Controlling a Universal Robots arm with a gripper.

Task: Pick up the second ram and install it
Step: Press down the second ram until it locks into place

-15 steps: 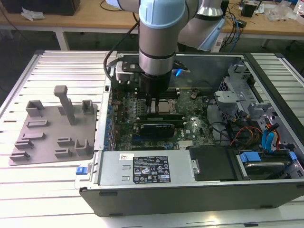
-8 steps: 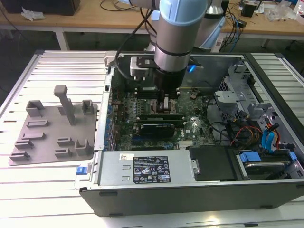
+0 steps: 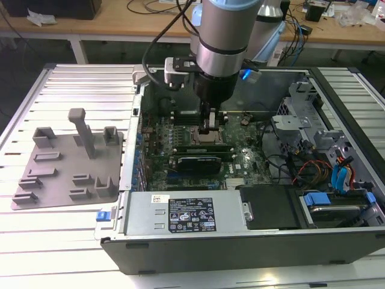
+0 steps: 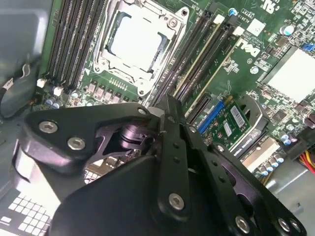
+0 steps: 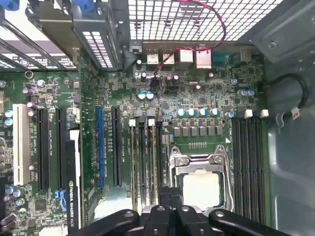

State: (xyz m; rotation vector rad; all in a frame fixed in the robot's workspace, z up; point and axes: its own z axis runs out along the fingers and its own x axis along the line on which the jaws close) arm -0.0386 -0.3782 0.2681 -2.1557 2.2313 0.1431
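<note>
Thin green ram sticks point(image 4: 202, 54) stand seated in the slots beside the processor socket point(image 4: 133, 39). I cannot tell which of them is the second ram. In the exterior view they show as a long dark strip point(image 3: 201, 146) on the motherboard. My gripper point(image 3: 210, 127) hangs low inside the open computer case, right over these slots. Its black fingers point(image 4: 169, 105) are pressed together, shut, with the tips at the near end of the ram. In the first wrist view the gripper point(image 5: 170, 196) sits just above the ram slots point(image 5: 147, 162). Whether the tips touch a stick is hidden.
A black graphics card point(image 3: 195, 162) lies just in front of the ram. The power supply point(image 3: 186, 214) fills the case's near side. A drive cage with cables point(image 3: 325, 156) stands at the exterior view's right. A grey parts fixture point(image 3: 66, 162) lies on the table at that view's left.
</note>
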